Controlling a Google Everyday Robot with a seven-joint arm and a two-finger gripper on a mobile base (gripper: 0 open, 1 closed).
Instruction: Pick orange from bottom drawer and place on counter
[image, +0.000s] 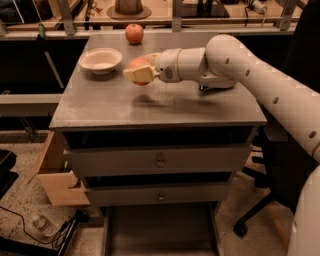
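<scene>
At the far left, on the floor beside the cabinet, a tan cardboard box (55, 185) stands open. On the left rear part of the counter (165, 107), a flat grey metal top with a worn, faintly glossy sheen and a thin edge, sits a shallow, round, pale bowl (100, 60). Behind it, near the back edge, rests a reddish apple (134, 33).

Just right of the bowl, the gripper (136, 74) hangs above the counter, its flat tan fingers (141, 75) closed around the orange (139, 63). The smooth, round fruit bulges above and below the near finger. The orange is clear of the surface, with a soft shadow on the metal beneath it.

Below the top, two grey drawer fronts, each with a small round knob, are closed. The bottom drawer (160, 232) is pulled out towards the camera, a wide shallow metal tray with a flat, bare floor.

From the gripper, a white cylindrical wrist leads right into the thick, rounded, matte white arm (260, 85), dotted with small holes, which runs down off the right edge. Behind it stands a black office chair (250, 220) on castors.
</scene>
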